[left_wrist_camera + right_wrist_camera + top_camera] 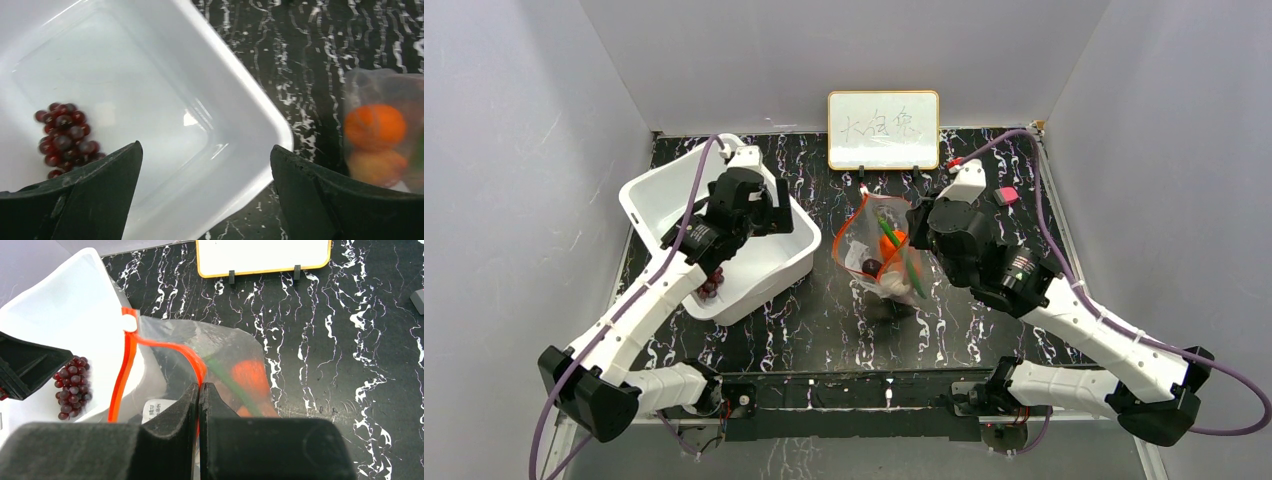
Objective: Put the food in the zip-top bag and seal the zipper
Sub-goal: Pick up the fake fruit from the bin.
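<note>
At bag (227, 342) mouth, right tool (200, 388) clamped on zipper (161, 345); left tool (205, 148) wide, empty.

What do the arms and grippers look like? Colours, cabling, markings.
Left arm and right arm: white links, black joint housings. A purple cable runs along each. Fingers are matte black wedges. Small pink-red block on the right wrist. No readable markings.

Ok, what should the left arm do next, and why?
Probably lower the open left gripper onto the grape bunch, the only food visible in the white bin. The right gripper pinches the zipper, holding the bag with orange fruit inside.
</note>
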